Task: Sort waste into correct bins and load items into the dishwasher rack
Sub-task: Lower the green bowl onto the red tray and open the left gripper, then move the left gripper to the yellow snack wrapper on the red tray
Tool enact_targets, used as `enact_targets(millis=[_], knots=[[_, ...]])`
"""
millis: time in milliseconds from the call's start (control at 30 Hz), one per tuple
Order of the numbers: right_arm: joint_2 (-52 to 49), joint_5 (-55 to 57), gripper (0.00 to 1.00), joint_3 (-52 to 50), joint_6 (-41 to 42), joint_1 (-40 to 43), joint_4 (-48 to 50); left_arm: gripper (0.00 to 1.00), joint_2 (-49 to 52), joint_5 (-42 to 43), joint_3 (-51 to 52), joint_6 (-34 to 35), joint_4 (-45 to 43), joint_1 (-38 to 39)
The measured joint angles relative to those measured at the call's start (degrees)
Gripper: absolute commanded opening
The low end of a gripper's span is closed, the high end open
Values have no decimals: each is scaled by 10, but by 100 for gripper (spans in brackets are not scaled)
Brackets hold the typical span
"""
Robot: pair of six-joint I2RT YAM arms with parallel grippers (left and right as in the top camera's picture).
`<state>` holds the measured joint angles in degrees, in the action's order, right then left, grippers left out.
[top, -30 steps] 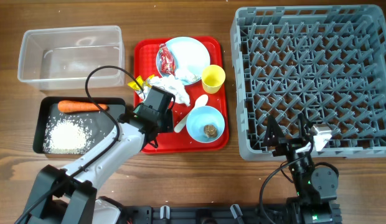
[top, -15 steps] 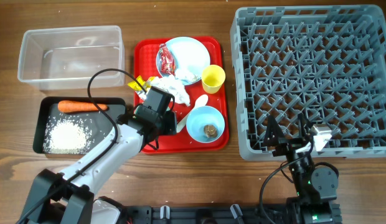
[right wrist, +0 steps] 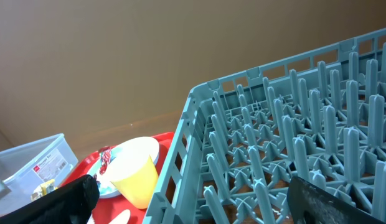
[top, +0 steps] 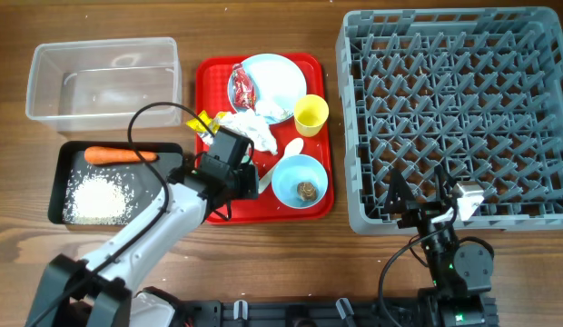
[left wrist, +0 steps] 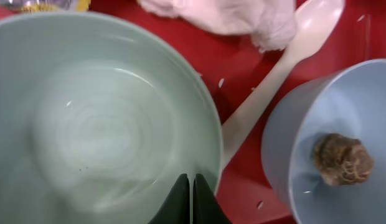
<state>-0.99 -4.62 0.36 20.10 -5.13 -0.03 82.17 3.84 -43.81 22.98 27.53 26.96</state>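
Note:
My left gripper (top: 236, 167) hangs over the red tray (top: 209, 73); in the overhead view it hides the pale green bowl. In the left wrist view the left gripper (left wrist: 191, 198) is shut, its tips just inside the right rim of the empty pale green bowl (left wrist: 93, 124), nothing seen between them. Right of it lie the white spoon (left wrist: 274, 81) and the light-blue bowl (left wrist: 286, 143) holding a brown lump (left wrist: 342, 160). Crumpled tissue (top: 254, 127), red wrapper (top: 242, 88), yellow wrapper (top: 202, 121), light-blue plate (top: 280, 77) and yellow cup (top: 311, 114) are on the tray. My right gripper (top: 425, 209) stands open at the front edge of the dishwasher rack (top: 459, 109).
The black tray (top: 56, 186) left of the red tray holds a carrot (top: 120, 154) and loose rice (top: 98, 198). The clear tub (top: 36, 91) stands behind it. In the right wrist view the rack wall (right wrist: 180, 155) rises close to the open right gripper (right wrist: 202, 205).
The left gripper has edged slightly to the right over the red tray and stays shut. The right arm has not moved.

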Motion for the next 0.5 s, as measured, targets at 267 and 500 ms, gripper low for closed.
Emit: enact_targets(millis=[267, 500], knots=[[0, 0, 100, 0, 0, 0, 0, 14, -66, 18, -53, -1, 1, 0], [0, 0, 100, 0, 0, 0, 0, 46, -78, 56, -63, -16, 0, 0]])
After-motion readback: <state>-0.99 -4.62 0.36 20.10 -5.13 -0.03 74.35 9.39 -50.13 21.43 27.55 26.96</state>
